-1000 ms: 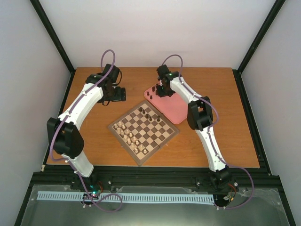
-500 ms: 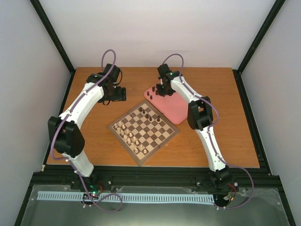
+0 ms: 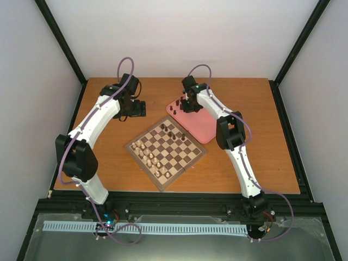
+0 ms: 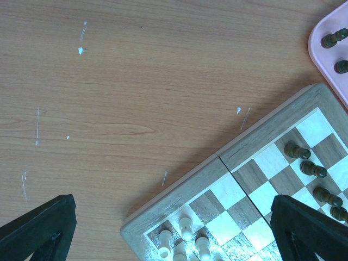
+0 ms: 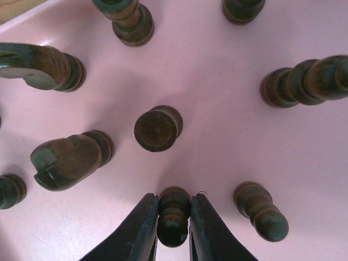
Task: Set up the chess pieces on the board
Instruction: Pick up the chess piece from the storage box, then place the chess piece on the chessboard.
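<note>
Overhead, the board (image 3: 180, 155) was seen lying cornerwise at the middle of the worktop (image 3: 261, 136). The pink tray (image 3: 202, 128) was set just beside it, toward the far edge. A few dark chess pieces (image 3: 171, 134) were stood on the board's side nearest the tray, and pale chessmen (image 3: 149, 155) on the side facing the near-left corner. From that view more dark pieces could be made out on the tray under the right gripper (image 3: 187, 106), but how its jaws stood could not be told.

That was settled by the right wrist view. The two fingers (image 5: 142, 231) were pressed against either side of one dark pawn (image 5: 174, 222), which was pinched between them while standing on the pink surface. Other dark pieces were ringed around it, all standing upright.

The left gripper (image 3: 140, 108) was held toward the far-left part of the worktop. In the left wrist view its fingers (image 4: 38, 228) were spread wide with nothing between them, above bare wood and the board's far corner.
</note>
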Controlling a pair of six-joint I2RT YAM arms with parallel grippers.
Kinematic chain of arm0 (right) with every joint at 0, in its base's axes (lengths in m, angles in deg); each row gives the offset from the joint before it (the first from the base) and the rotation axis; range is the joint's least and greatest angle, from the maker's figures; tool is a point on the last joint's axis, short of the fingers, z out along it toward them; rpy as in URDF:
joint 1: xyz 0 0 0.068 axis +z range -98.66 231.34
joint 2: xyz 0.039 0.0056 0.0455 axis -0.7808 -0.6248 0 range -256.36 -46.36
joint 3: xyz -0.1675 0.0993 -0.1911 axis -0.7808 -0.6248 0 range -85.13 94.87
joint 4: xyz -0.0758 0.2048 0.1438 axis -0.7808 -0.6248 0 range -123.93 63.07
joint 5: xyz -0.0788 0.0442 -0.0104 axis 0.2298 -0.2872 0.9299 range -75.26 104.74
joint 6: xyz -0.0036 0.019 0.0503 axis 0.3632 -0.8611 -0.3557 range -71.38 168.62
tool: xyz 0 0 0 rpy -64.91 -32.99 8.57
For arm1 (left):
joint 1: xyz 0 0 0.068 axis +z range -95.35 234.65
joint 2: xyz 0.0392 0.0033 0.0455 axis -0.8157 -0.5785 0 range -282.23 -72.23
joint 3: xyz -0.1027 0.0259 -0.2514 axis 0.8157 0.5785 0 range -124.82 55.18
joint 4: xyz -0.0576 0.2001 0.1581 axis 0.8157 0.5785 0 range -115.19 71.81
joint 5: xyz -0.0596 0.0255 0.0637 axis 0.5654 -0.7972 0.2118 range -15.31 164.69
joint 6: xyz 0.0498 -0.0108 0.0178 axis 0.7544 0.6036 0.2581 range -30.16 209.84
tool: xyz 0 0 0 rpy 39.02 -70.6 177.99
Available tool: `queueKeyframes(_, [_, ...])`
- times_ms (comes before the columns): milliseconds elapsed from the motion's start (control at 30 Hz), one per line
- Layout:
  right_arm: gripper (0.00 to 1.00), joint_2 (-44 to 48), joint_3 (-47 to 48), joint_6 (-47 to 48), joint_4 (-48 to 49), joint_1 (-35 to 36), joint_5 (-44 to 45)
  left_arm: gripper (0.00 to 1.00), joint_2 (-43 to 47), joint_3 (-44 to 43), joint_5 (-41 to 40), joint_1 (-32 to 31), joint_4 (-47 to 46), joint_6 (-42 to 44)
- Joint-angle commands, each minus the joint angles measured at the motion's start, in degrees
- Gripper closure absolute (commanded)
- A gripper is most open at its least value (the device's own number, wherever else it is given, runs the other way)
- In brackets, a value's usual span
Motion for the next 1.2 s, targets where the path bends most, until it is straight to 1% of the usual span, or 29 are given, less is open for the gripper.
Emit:
queueKeyframes(0, [0.85, -0.4, 1.6, 0.2, -0.4, -0.4, 0.4, 0.0, 0.2, -1.5, 0.1, 0.5, 0.6, -0.6])
queueKeyframes(133, [0.92, 0.0, 1.5, 0.3, -0.4, -0.4, 0.9, 0.0, 0.3, -1.3, 0.0, 0.5, 0.5, -0.6])
queueKeyframes(333, [0.95, 3.3, 0.4, 0.0, -0.5, -0.4, 1.8, 0.0, 0.5, -1.2, -0.2, 0.5, 0.6, -0.4])
queueKeyframes(567, [0.96, 13.1, -7.9, 0.7, 0.0, -0.3, 1.2, 0.0, 0.9, -0.3, 0.1, 0.5, -0.2, -0.7])
queueKeyframes(833, [0.96, 21.8, -16.6, 1.8, -1.8, 0.1, 0.1, 0.0, 1.0, 0.4, 0.7, 0.5, -1.1, -0.8])
queueKeyframes(967, [0.96, 26.7, -21.3, 2.0, -3.3, 2.6, -0.8, 0.0, 1.0, 0.5, 0.4, 0.5, -1.1, -0.4])
queueKeyframes(1167, [0.96, 34.3, -29.6, 1.3, -4.4, 10.1, -3.9, 0.0, 1.1, 0.9, 1.0, 0.5, -2.0, -0.4])
